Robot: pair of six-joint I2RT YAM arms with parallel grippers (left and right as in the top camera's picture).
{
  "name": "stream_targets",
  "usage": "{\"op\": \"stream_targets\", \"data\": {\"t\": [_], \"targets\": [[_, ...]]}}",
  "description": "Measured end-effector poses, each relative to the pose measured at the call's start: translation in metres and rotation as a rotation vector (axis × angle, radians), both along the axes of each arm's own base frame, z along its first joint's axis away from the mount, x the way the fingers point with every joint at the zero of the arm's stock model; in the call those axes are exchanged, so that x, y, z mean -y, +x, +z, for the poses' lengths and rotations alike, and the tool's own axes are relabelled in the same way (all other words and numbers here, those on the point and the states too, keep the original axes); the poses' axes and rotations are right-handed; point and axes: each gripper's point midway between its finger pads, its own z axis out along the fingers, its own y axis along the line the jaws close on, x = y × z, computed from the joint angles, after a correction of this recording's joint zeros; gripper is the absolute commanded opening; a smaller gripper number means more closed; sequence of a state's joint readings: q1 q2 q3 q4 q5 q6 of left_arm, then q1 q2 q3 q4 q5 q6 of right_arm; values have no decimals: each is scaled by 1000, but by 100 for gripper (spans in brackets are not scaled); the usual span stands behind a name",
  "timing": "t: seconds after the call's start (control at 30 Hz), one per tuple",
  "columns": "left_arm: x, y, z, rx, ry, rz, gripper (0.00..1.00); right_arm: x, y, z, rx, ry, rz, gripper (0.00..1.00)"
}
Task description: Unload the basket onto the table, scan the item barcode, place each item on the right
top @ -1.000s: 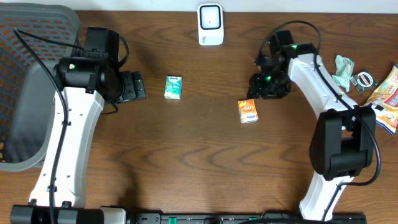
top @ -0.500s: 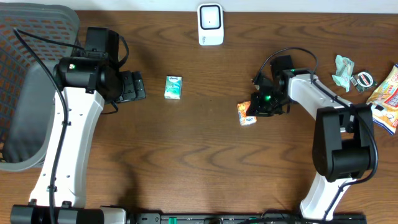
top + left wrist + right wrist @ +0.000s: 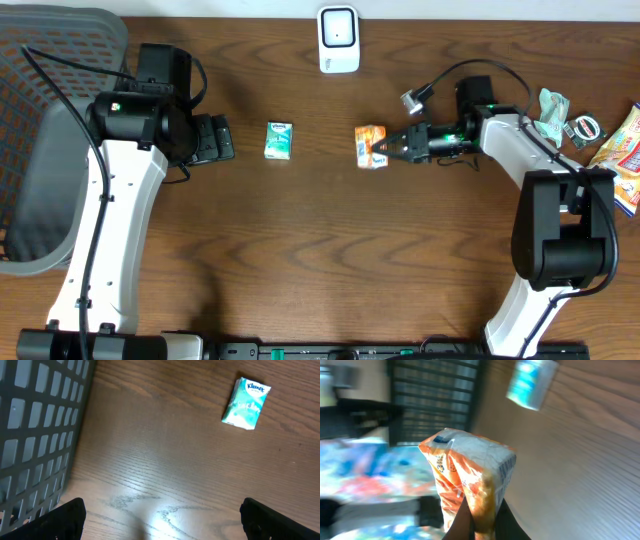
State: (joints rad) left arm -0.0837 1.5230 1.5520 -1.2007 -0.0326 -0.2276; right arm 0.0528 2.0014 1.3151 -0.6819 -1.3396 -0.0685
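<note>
Jaws on the right arm were clamped shut on a small orange-and-white crinkled packet (image 3: 371, 146), pinching it by one end so that the rest stuck out beyond the tips; the right wrist view showed its orange face and printed white side (image 3: 470, 485) close up, with the wood grain behind it. Seen from overhead, the packet sat out over the middle of the brown wooden surface (image 3: 320, 250), just to the right of a teal-and-white tissue pack (image 3: 279, 140) and nearer the arms than the white boxy scanner (image 3: 338, 40) at the far edge. Whether the packet touched the wood could not be told. Jaws on the left arm stood wide open and empty beside a grey mesh basket (image 3: 35, 435), the tissue pack (image 3: 246, 403) lying flat ahead of them. Loose snack wrappers (image 3: 620, 150) lay at the right edge.
</note>
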Motion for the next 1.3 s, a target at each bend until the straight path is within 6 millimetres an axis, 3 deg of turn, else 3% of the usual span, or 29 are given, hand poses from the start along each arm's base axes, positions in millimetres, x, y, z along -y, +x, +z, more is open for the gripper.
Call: {"op": "stream_targets", "data": {"t": [0.23, 0.73, 0.8, 0.87, 1.0, 1.07, 1.13, 1.23, 1.3], "targets": [[0, 0, 0, 0, 0, 0, 98, -2, -3, 26, 23, 154, 29, 1], [0, 0, 0, 0, 0, 0, 98, -9, -5, 32, 53, 183, 55, 1], [0, 0, 0, 0, 0, 0, 98, -11, -5, 25, 47, 146, 52, 1], [0, 0, 0, 0, 0, 0, 98, -18, -5, 7, 10, 38, 44, 1], [0, 0, 0, 0, 0, 0, 98, -25, 2, -55, -31, -385, -22, 1], [0, 0, 0, 0, 0, 0, 98, -19, 19, -66, 26, -567, -75, 1], [0, 0, 0, 0, 0, 0, 98, -8, 55, -60, 169, -756, -166, 1], [0, 0, 0, 0, 0, 0, 98, 0, 129, -17, 547, -941, -336, 1], [0, 0, 0, 1, 0, 0, 98, -1, 169, 22, 797, -1011, -465, 1]]}}
